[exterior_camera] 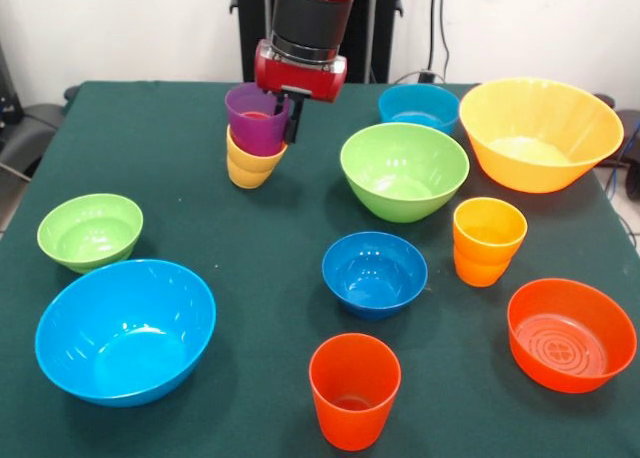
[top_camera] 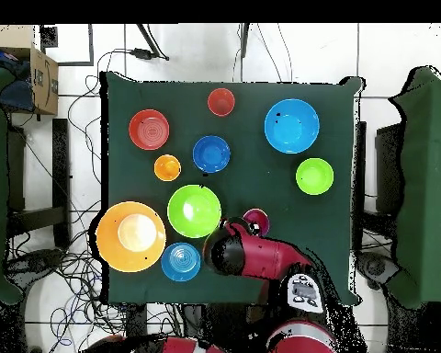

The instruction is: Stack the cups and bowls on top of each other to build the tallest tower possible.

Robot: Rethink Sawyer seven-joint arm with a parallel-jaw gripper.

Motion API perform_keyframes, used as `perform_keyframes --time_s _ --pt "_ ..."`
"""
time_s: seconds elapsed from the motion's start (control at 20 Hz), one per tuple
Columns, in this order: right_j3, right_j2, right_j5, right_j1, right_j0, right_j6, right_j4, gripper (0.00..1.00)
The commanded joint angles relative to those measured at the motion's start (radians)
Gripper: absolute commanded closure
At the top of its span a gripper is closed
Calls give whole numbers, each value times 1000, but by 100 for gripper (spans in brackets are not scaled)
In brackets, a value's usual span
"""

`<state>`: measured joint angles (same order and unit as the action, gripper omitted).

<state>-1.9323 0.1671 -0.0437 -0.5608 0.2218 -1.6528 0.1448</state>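
My gripper (exterior_camera: 283, 121) is shut on the rim of the purple cup (exterior_camera: 255, 118): one dark finger (exterior_camera: 292, 124) shows outside the wall, the other is hidden inside. The purple cup leans slightly and sits in the top of the yellow cup (exterior_camera: 248, 166), making a short tower at the far middle of the table. From overhead only the purple cup (top_camera: 256, 221) shows beside the arm (top_camera: 261, 256). Loose cups: a red-orange cup (exterior_camera: 354, 388) at the near edge and an orange-yellow cup (exterior_camera: 488, 240) to the right.
Bowls lie around: a large green bowl (exterior_camera: 404, 170), small light blue bowl (exterior_camera: 418, 106), big orange-yellow bowl (exterior_camera: 540, 133), dark blue bowl (exterior_camera: 374, 273), orange-red bowl (exterior_camera: 571, 333), large light blue bowl (exterior_camera: 125, 330) and small green bowl (exterior_camera: 90, 230). Bare green cloth (exterior_camera: 250, 248) lies between them.
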Motion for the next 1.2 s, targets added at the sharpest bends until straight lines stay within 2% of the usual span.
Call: perform_keyframes --time_s 0.05,0.3,1.2 --pt "-35 -57 -134 9 40 -78 31 100" --pt "-29 -67 -127 21 50 -78 35 100" --pt "-9 -62 -224 -40 63 -42 47 100"
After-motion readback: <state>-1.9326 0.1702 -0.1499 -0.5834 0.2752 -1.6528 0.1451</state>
